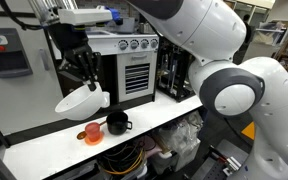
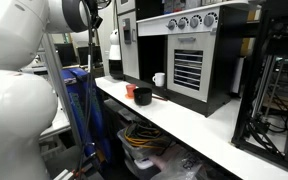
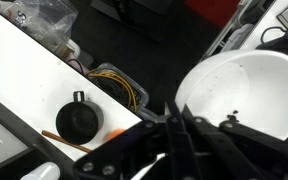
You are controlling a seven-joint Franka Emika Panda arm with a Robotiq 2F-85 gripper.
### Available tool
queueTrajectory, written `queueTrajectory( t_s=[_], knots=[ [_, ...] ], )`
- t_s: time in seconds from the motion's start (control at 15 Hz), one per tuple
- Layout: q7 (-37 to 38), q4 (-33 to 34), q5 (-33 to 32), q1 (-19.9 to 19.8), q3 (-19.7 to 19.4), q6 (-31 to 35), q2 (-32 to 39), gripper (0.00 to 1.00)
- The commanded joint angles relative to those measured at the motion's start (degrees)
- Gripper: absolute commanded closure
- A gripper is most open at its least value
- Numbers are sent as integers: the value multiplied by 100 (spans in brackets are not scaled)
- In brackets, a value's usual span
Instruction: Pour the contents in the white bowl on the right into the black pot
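One gap decides the pour: the white bowl, gripped at its rim by the closed jaws, hangs raised, off to that side of the black pot where the orange cup stands on the worktop; it likely must shift over the pot first

The white arm fills the 3 o'clock side in an exterior view, bent at the elbow and reaching toward 10 o'clock. Its black gripper hangs pointing down. In the wrist view the fingers clamp the rim of the white bowl.
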Motion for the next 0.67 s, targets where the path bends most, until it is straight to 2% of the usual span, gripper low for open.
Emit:
queueTrajectory(
  t_s=[0.0,0.33,0.6],
  knots=[
    [215,-33,44,59,61,2,-45,99],
    [417,-96,54,119,59,-155,-247,99],
    [246,-119,-7,-64,14,-320,-371,99]
  ],
)
